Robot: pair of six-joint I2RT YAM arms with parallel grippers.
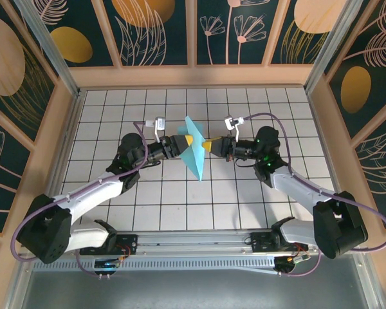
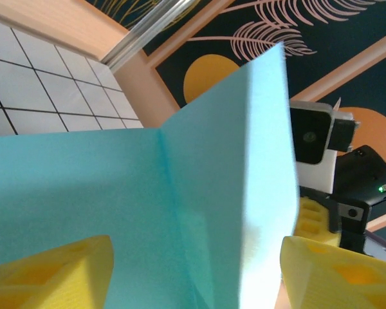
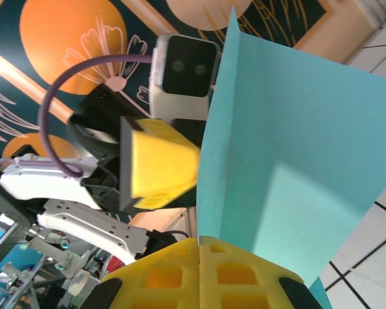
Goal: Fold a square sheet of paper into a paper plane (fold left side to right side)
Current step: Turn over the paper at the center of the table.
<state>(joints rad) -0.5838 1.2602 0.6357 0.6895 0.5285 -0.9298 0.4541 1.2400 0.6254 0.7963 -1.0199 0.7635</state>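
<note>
Left arm (image 1: 96,193), right arm (image 1: 302,187): white shells on long links, black rounded joint housings, bulky black shoulder blocks at near end. Purple cable (image 3: 45,116) runs along each arm, looping free at shoulder and wrist. Wrist camera (image 3: 183,64): white box, dark glossy face, two lenses. Fingers (image 3: 157,164): yellow blocks with square moulded pockets. Small green light (image 2: 381,188) on right arm's black wrist housing.
</note>
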